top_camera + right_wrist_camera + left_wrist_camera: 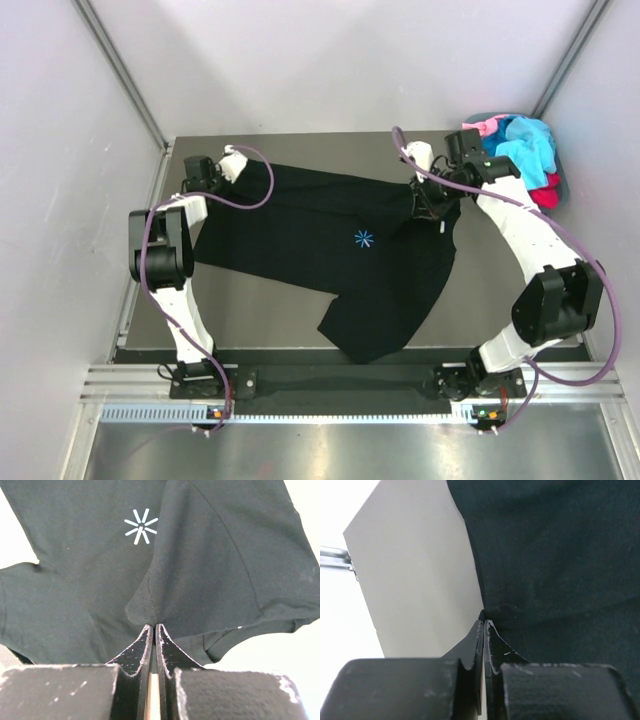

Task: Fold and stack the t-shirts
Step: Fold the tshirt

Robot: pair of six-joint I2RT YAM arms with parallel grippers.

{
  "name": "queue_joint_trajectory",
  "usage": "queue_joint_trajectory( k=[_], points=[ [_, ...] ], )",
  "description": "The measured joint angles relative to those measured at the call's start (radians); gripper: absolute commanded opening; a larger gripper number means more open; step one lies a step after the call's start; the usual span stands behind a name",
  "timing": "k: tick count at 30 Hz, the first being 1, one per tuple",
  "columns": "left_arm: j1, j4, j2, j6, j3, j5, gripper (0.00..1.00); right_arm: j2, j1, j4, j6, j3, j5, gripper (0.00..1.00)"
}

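Observation:
A large black t-shirt (340, 250) with a light-blue starburst logo (363, 238) lies spread across the dark table (250, 315), a sleeve pointing toward the near edge. At the shirt's far-left edge my left gripper (243, 172) is shut on the cloth; the left wrist view shows its tips (484, 622) pinching the black t-shirt's edge (550, 555). My right gripper (430, 205) is shut on a raised fold at the shirt's far-right side. In the right wrist view its tips (153, 627) pinch the black t-shirt (75, 590) just below the logo (140, 528).
A grey-blue basket (561, 178) stands at the far right corner, holding turquoise (525, 142), pink (487, 127) and red (546, 192) t-shirts. Pale walls enclose the table on three sides. Purple cables loop off both arms.

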Motion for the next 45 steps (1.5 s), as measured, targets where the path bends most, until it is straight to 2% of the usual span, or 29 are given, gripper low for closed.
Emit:
queue_joint_trajectory(
  k=[4, 5, 7, 8, 10, 12, 15, 18, 23, 26, 32, 35, 38, 39, 42, 43, 45],
  points=[
    [0.002, 0.000, 0.000, 0.008, -0.014, -0.006, 0.00, 0.000, 0.015, -0.003, 0.000, -0.003, -0.009, 0.01],
    [0.002, 0.000, 0.000, 0.009, -0.016, -0.008, 0.03, 0.000, 0.017, -0.002, 0.000, -0.007, -0.012, 0.02],
    [0.002, -0.002, 0.000, 0.011, -0.017, -0.016, 0.22, 0.000, 0.020, -0.011, 0.002, -0.015, -0.020, 0.20],
    [0.002, 0.000, 0.000, 0.013, -0.017, -0.027, 0.37, 0.000, 0.021, -0.021, 0.003, -0.015, -0.024, 0.24],
    [0.003, -0.001, 0.000, 0.003, -0.015, -0.062, 0.50, -0.002, 0.021, -0.043, -0.006, -0.012, -0.039, 0.32],
    [0.005, -0.012, 0.000, -0.023, -0.005, -0.120, 0.59, -0.006, 0.021, -0.070, -0.011, -0.006, -0.054, 0.39],
    [0.005, -0.018, 0.000, -0.071, 0.032, -0.229, 0.67, -0.030, 0.021, -0.078, -0.004, 0.008, -0.071, 0.40],
    [-0.002, -0.012, 0.000, -0.132, 0.074, -0.321, 0.68, -0.039, 0.014, -0.039, 0.029, 0.047, -0.085, 0.40],
    [-0.032, -0.109, 0.018, -0.238, 0.157, -0.340, 0.65, 0.082, -0.007, 0.086, 0.072, 0.161, -0.110, 0.40],
    [-0.068, -0.167, 0.044, -0.272, 0.211, -0.312, 0.54, 0.210, -0.031, 0.142, 0.094, 0.220, -0.113, 0.40],
    [-0.158, -0.251, 0.056, -0.280, 0.217, -0.269, 0.37, 0.430, -0.111, 0.172, 0.132, 0.314, -0.107, 0.40],
    [-0.181, -0.272, 0.084, -0.278, 0.259, -0.259, 0.34, 0.483, -0.148, 0.179, 0.143, 0.341, -0.090, 0.41],
    [-0.185, -0.274, 0.112, -0.273, 0.289, -0.259, 0.23, 0.512, -0.178, 0.187, 0.140, 0.354, -0.058, 0.42],
    [-0.185, -0.275, 0.126, -0.272, 0.303, -0.263, 0.15, 0.516, -0.185, 0.186, 0.138, 0.354, -0.049, 0.43],
    [-0.187, -0.273, 0.180, -0.273, 0.356, -0.282, 0.17, 0.533, -0.199, 0.185, 0.126, 0.360, -0.026, 0.43],
    [-0.187, -0.272, 0.193, -0.274, 0.367, -0.285, 0.27, 0.541, -0.204, 0.187, 0.123, 0.362, -0.017, 0.44],
    [-0.187, -0.286, 0.230, -0.271, 0.409, -0.295, 0.40, 0.557, -0.208, 0.188, 0.114, 0.363, 0.001, 0.45]
  ],
)
